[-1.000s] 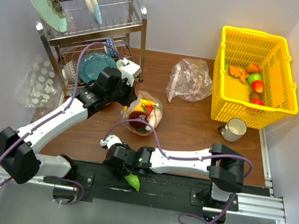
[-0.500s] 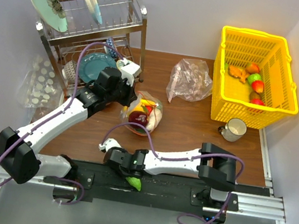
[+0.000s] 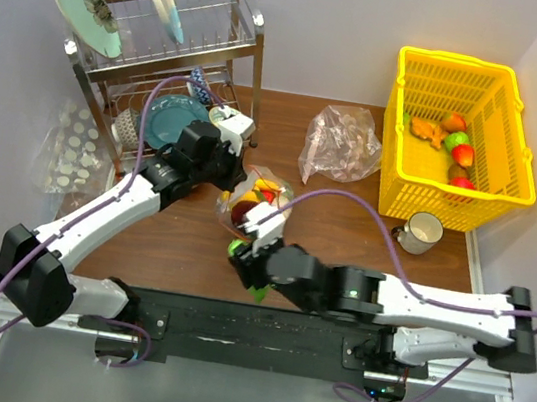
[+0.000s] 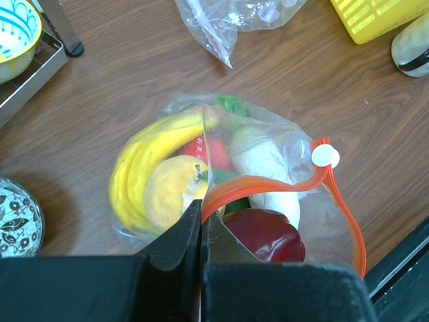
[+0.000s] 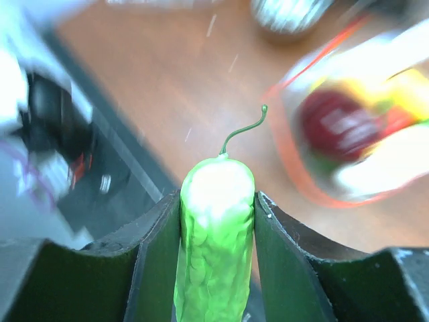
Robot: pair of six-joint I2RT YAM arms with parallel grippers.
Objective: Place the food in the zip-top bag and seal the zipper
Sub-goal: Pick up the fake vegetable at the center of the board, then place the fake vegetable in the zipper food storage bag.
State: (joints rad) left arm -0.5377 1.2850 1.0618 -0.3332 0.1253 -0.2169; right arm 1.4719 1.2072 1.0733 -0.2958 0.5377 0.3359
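Note:
The clear zip-top bag (image 3: pixel 268 193) lies mid-table holding a yellow banana (image 4: pixel 144 157), a dark-red piece (image 4: pixel 268 235) and other food. Its red-orange zipper (image 4: pixel 268 184) with a white end piece (image 4: pixel 325 155) curves open. My left gripper (image 3: pixel 230 177) is shut on the bag's mouth edge, jaws pinching the strip (image 4: pixel 201 201). My right gripper (image 3: pixel 247 267) is shut on the green cucumber (image 5: pixel 214 228) and holds it above the table just in front of the bag; the cucumber also shows in the top view (image 3: pixel 258 293). The bag is blurred at upper right in the right wrist view (image 5: pixel 348 134).
A yellow basket (image 3: pixel 400 130) with more toy food stands at the back right, a mug (image 3: pixel 419 232) in front of it. A pinkish clear bag (image 3: pixel 341 143) lies behind the zip-top bag. A dish rack (image 3: pixel 169 55) with plates stands back left, a dotted bag (image 3: pixel 69 146) beside it.
My right arm has lifted the cucumber from the black rail at the front edge and carried it up toward the bag's mouth. My left gripper has kept its hold on the bag.

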